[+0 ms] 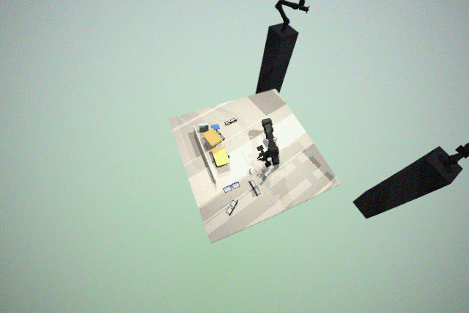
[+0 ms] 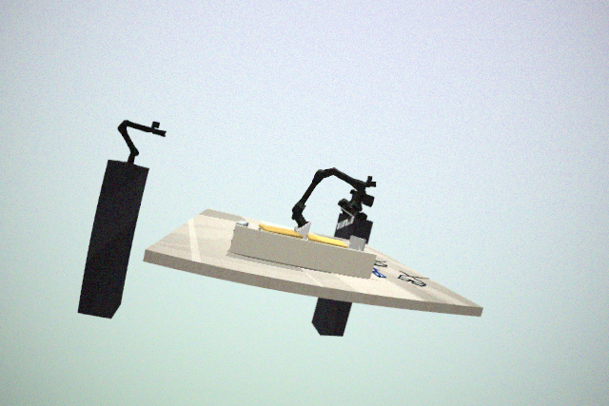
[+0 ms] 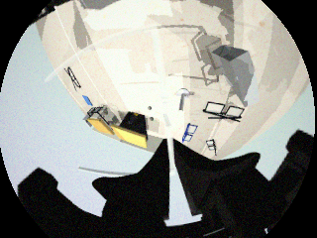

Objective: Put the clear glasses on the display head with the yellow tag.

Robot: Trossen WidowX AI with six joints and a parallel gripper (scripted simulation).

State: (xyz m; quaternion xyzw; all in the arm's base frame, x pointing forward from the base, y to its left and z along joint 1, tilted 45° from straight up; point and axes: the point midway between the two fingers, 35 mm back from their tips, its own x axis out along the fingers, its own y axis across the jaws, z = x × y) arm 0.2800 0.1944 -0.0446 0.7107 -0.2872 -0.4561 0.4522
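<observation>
The clear glasses [image 3: 162,84] [image 2: 345,218] are in the air at my gripper [image 3: 168,141] [image 1: 259,157]. The gripper is shut on them. In the wrist view their pale front bar runs up from the fingertips, and thin pale temples reach out to the left. Part of them is hidden by the fingers. The gripper is above the table, to the right of the display in the top view. A small yellow tag [image 3: 136,114] [image 1: 220,157] shows on a dark shape under the yellow panel [image 3: 131,137]. Black glasses [image 3: 97,111] are at the neighbouring bay. The heads' shapes are not clear.
An orange panel [image 1: 213,137] and long pale wall [image 1: 204,154] [image 2: 302,255] border the display. Blue glasses [image 1: 231,187] [image 3: 189,132] and several dark glasses lie about. A grey box [image 3: 235,66] and a small white stand [image 3: 182,94] are on the table [image 2: 432,301].
</observation>
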